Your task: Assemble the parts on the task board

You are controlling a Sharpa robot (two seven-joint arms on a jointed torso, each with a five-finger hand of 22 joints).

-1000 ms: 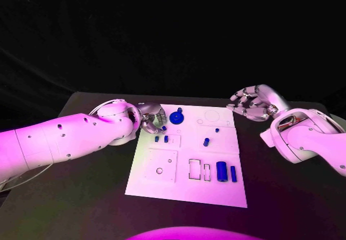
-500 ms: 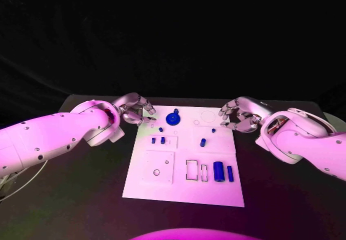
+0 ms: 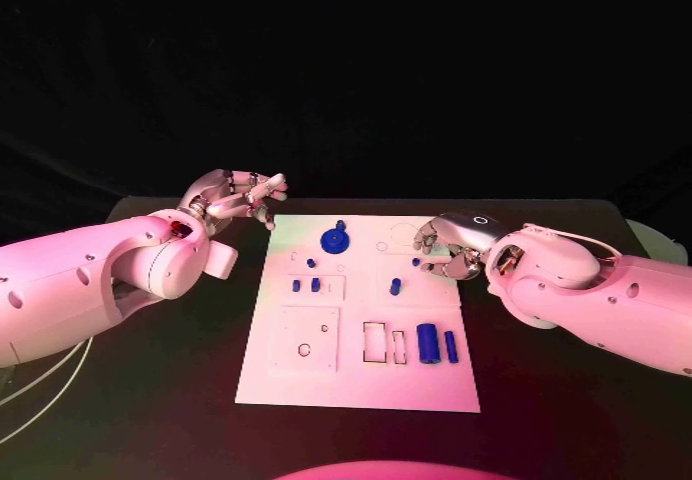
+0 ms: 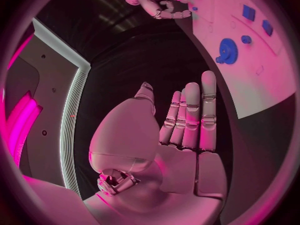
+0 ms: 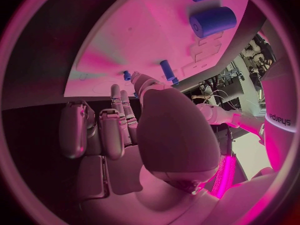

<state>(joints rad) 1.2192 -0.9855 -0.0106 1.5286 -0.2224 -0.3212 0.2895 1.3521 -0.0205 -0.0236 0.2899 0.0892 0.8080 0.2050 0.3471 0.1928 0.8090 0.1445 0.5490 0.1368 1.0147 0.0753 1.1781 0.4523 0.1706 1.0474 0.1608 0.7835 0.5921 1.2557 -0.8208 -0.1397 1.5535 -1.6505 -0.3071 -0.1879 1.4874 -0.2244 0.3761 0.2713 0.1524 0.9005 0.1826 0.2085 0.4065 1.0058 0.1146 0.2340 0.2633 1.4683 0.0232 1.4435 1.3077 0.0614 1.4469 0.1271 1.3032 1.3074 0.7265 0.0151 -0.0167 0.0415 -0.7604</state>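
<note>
The white task board (image 3: 361,385) lies mid-table. At its far end lies a blue gear (image 3: 335,240), also in the left wrist view (image 4: 226,51). Small blue pegs (image 3: 306,285) stand in front of it, with another peg (image 3: 394,286) to their right. A thick blue cylinder (image 3: 427,342) and a thin one (image 3: 450,346) lie beside two rectangular slots (image 3: 374,342). My left hand (image 3: 238,195) hovers off the board's far left corner, fingers straight, holding nothing (image 4: 187,130). My right hand (image 3: 447,245) hangs over the board's far right edge, fingers loosely bent, nothing in it (image 5: 119,130).
A square plate with a small hole (image 3: 315,335) sits on the board's left side. A pale round object (image 3: 656,240) lies at the table's right edge. Cables (image 3: 36,395) trail off the table's left side. Bare black table (image 3: 577,400) surrounds the board.
My left hand has drawn back from the gear to beyond the board's far left corner and spread its fingers. My right hand has moved left and down onto the board's right edge.
</note>
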